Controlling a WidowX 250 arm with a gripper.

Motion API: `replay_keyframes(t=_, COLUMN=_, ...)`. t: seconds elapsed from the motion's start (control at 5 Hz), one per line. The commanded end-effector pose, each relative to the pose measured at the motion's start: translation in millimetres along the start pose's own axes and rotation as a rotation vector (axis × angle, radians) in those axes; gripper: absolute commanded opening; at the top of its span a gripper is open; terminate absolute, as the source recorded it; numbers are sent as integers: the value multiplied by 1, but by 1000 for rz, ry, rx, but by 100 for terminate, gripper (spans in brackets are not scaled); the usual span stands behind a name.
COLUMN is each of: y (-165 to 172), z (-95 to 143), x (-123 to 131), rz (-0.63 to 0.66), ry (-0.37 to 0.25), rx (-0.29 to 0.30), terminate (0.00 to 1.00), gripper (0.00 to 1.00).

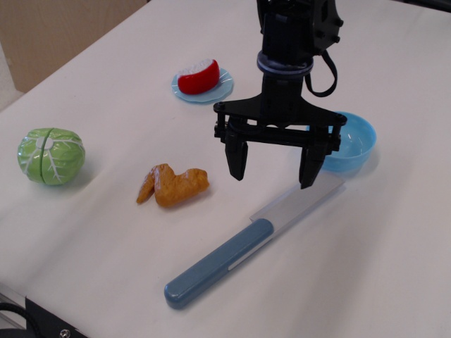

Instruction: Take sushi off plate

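The sushi (pixel 198 76) is a glossy red half-round piece with a white face on top. It rests on the light blue plate (pixel 220 91) at the back of the table. My black gripper (pixel 273 169) is open and empty. It hangs above the table to the front right of the plate, well apart from the sushi, over the blade end of a toy knife.
A bright blue bowl (pixel 354 141) sits just right of the gripper. A toy knife (pixel 239 253) with a grey-blue handle lies in front. An orange-brown chicken wing (pixel 174 186) lies left of the gripper. A green cabbage (pixel 51 155) sits at far left.
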State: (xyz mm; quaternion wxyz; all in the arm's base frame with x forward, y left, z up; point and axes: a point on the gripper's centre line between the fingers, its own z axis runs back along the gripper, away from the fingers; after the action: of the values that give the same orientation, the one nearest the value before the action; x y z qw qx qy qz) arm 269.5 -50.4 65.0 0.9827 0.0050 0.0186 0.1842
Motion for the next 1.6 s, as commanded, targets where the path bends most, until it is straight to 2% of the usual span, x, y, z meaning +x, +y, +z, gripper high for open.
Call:
replay_keyframes(t=0.0, y=0, z=0, x=0, rz=0, ry=0, rx=0, terminate=0, gripper=100)
replay_keyframes(t=0.4, y=31, z=33, x=55, rz=32, ry=-82, rx=-68, terminate=0, gripper=100)
replay_keyframes(t=0.6, y=44, z=36, x=78, rz=64, ry=-88, rx=-40, terminate=0, gripper=100)
replay_keyframes(t=0.8, y=55, z=30, x=109, rz=41, ry=-103, rx=30, terminate=0, gripper=100)
replay_keyframes(t=1.2, y=77, z=23, x=161, rz=-68, ry=-117, rx=125, terminate=0, gripper=100)
replay_keyframes(t=1.4, y=88, z=25, x=183, rz=-66, ry=-123, rx=107, terminate=0, gripper=100)
